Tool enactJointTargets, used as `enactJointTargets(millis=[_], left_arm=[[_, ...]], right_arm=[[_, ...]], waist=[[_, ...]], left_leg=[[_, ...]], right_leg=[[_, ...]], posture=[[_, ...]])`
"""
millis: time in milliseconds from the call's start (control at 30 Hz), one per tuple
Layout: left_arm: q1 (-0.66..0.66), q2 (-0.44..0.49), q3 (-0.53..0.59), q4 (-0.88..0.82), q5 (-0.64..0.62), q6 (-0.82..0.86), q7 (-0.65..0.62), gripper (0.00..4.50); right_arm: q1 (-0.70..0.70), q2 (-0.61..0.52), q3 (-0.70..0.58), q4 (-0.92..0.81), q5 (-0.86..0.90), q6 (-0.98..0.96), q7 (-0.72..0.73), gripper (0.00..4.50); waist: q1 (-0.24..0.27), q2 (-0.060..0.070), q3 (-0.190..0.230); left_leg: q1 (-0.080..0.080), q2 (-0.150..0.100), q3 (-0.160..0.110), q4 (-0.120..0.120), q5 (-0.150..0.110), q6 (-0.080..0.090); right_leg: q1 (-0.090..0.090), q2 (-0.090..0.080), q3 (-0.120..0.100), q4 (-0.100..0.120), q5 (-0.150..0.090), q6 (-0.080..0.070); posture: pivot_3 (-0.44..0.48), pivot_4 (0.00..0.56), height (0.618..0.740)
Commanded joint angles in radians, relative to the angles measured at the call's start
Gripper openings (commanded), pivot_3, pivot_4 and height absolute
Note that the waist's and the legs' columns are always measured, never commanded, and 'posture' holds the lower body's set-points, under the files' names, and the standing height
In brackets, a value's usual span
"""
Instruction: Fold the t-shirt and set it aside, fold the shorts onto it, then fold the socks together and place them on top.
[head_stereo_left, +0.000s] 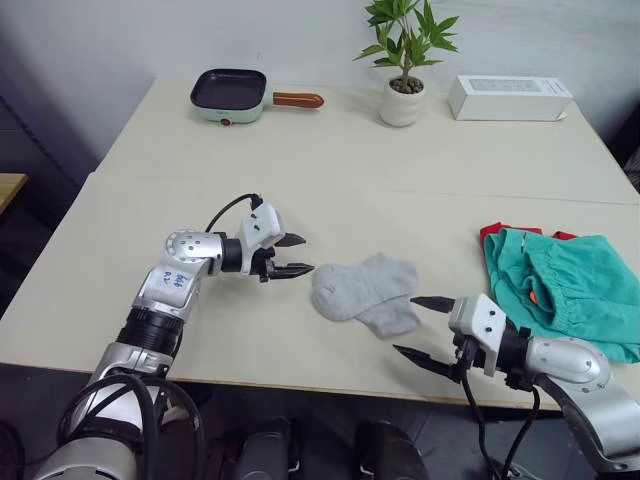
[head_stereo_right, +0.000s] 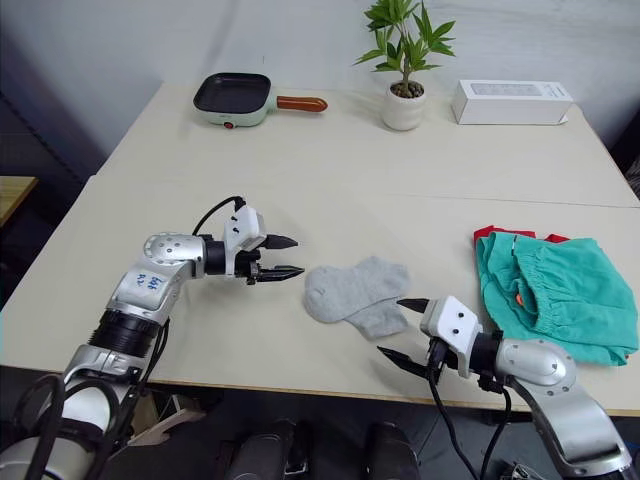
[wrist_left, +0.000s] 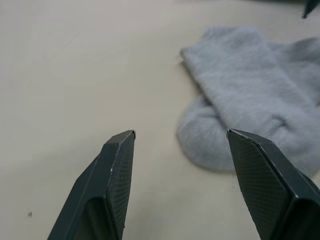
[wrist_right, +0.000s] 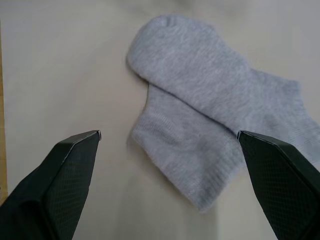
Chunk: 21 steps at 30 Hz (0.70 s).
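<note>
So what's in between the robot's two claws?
The socks lie on the table between the left gripper and the right gripper. Both head views show both grippers open, touching nothing.

My left gripper (head_stereo_left: 296, 255) reaches forward with its fingers partly open; my right gripper (head_stereo_left: 425, 327) hangs low, fingers also parted, pointing inward.

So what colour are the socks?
Light grey. The socks show best in the right wrist view.
</note>
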Motion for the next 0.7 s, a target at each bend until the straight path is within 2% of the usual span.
enactJointTargets(millis=[33, 133, 167, 233, 367, 467, 600, 700], left_arm=[[-0.044, -0.038, -0.024, 0.086, 0.041, -0.056, -0.012, 3.06], [-0.053, -0.074, -0.015, 0.118, 0.027, -0.056, -0.04, 3.06], [-0.054, -0.085, -0.007, 0.121, 0.019, -0.046, -0.043, 3.09], [-0.056, -0.093, -0.016, 0.138, 0.036, -0.048, -0.057, 3.09], [-0.056, -0.101, -0.039, 0.172, 0.079, -0.058, -0.058, 3.09], [-0.048, -0.114, -0.032, 0.17, 0.074, -0.05, -0.061, 2.48], [-0.009, -0.111, -0.043, 0.126, 0.08, -0.028, -0.074, 1.23], [0.036, -0.094, -0.033, 0.051, 0.07, 0.017, -0.073, 0.3]], right_arm=[[-0.025, 0.018, 0.026, 0.048, -0.046, -0.047, -0.013, 4.5], [-0.049, 0.021, 0.052, 0.093, -0.063, -0.056, 0.004, 4.5], [-0.054, 0.021, 0.058, 0.105, -0.069, -0.066, 0.01, 4.1], [-0.072, 0.025, 0.084, 0.139, -0.084, -0.074, 0.022, 3.64], [-0.111, 0.036, 0.12, 0.204, -0.115, -0.081, 0.023, 2.26], [-0.147, 0.038, 0.115, 0.255, -0.115, -0.097, 0.031, 1.24], [-0.177, 0.035, 0.121, 0.296, -0.124, -0.128, 0.045, 0.0], [-0.197, 0.028, 0.127, 0.329, -0.135, -0.166, 0.068, 0.0]], waist=[[-0.002, 0.0, 0.0], [-0.004, 0.0, 0.0], [-0.005, 0.0, 0.0], [-0.006, 0.0, 0.0], [-0.015, 0.0, 0.0], [-0.022, -0.001, 0.0], [-0.025, 0.0, 0.0], [-0.027, 0.0, 0.0]], left_leg=[[-0.001, 0.0, 0.0, 0.001, 0.0, 0.001], [-0.001, 0.0, 0.0, 0.003, 0.0, 0.001], [-0.002, 0.0, 0.0, 0.004, 0.0, 0.001], [-0.002, 0.001, 0.0, 0.004, 0.0, 0.001], [-0.001, 0.002, 0.0, 0.006, 0.0, 0.001], [-0.001, 0.002, 0.0, 0.006, 0.0, 0.001], [-0.001, 0.002, -0.003, 0.008, 0.0, 0.001], [0.001, 0.002, -0.006, 0.008, 0.0, 0.001]], right_leg=[[0.0, 0.0, -0.001, 0.0, 0.0, 0.0], [0.0, 0.001, -0.007, 0.001, 0.001, 0.001], [0.0, 0.0, -0.007, 0.001, 0.001, 0.001], [0.0, 0.0, -0.008, 0.001, 0.001, 0.001], [0.0, 0.0, -0.008, 0.002, 0.001, 0.001], [0.001, 0.0, -0.008, 0.002, 0.001, 0.001], [0.003, 0.0, -0.01, 0.002, 0.001, 0.001], [0.007, -0.001, -0.01, 0.001, 0.001, 0.001]], posture=[[0.0, 0.15, 0.74], [0.0, 0.15, 0.74], [0.0, 0.15, 0.74], [0.0, 0.15, 0.74], [0.0, 0.15, 0.74], [0.0, 0.15, 0.74], [0.0, 0.15, 0.74], [0.0, 0.15, 0.74]])
